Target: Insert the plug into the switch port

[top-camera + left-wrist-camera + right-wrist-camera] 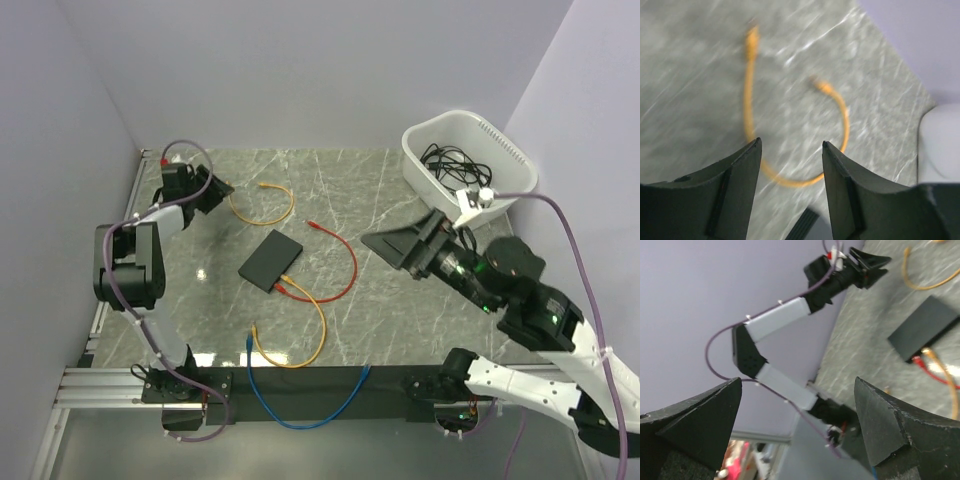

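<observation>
Jaws on both arms stand apart with nothing between them. Those of the right arm (520,300) gape wide over the right middle of the counter (400,330), and those of the left arm (125,260) are partly spread above the far left.

Nearest, a blue cable (300,422) droops over the counter's near edge. Just beyond it, a yellow cable (318,335) curls up to the switch (268,258), which lies flat near the middle. A red cable (352,268) meets the same near-right edge of the switch. Whether either plug is fully seated I cannot tell.

Farther left, a loose orange cable (747,100) lies in a loop under the left jaws with both ends free. A white tub (500,140) of dark leads sits at the far right.

The cord looks light and limp, so pinching it gives no control over aim. The better hold is probably across the rigid sides of a plug (824,87), just behind its tip and clear of the latch tab. The switch looks thin and light on smooth stone, so it may slide under a push and need bracing from the far side.
</observation>
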Tool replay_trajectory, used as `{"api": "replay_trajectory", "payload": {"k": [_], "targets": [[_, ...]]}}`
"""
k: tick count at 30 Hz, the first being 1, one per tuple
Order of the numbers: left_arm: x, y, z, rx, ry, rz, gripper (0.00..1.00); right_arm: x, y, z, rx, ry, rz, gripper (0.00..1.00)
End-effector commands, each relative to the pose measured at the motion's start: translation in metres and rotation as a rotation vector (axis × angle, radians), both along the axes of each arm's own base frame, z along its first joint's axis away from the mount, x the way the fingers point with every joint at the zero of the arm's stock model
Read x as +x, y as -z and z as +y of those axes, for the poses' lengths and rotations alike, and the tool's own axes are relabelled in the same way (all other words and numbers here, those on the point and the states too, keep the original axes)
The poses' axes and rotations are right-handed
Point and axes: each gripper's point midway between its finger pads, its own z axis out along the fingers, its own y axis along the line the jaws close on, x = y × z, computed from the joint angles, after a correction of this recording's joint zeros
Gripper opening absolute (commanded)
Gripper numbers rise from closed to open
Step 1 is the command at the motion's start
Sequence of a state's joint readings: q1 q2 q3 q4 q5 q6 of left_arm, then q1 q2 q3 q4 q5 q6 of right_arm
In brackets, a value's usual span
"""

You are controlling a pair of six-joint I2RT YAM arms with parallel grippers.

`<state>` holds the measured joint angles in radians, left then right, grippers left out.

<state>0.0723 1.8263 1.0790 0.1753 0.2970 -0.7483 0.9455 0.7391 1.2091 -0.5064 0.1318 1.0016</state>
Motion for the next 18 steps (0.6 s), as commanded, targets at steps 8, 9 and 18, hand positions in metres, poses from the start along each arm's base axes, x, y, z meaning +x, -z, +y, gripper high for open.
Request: {"api": "replay_trajectory", "payload": {"k": [8,9,18], "targets": [[0.086,-0.021,-0.052,0.093,0.051,-0.011,0.57,-0.006,0.014,-0.067,0.01,0.171,-0.26,0.99],[0.09,-0.006,-0.052,0.097,0.048,0.014,0.57,-0.006,0.014,-0.07,-0.006,0.18,-0.263,0.99],[0.095,0.023,-0.073,0.104,0.045,0.057,0.57,-0.001,0.027,-0.066,-0.093,0.177,-0.251,0.97]]}}
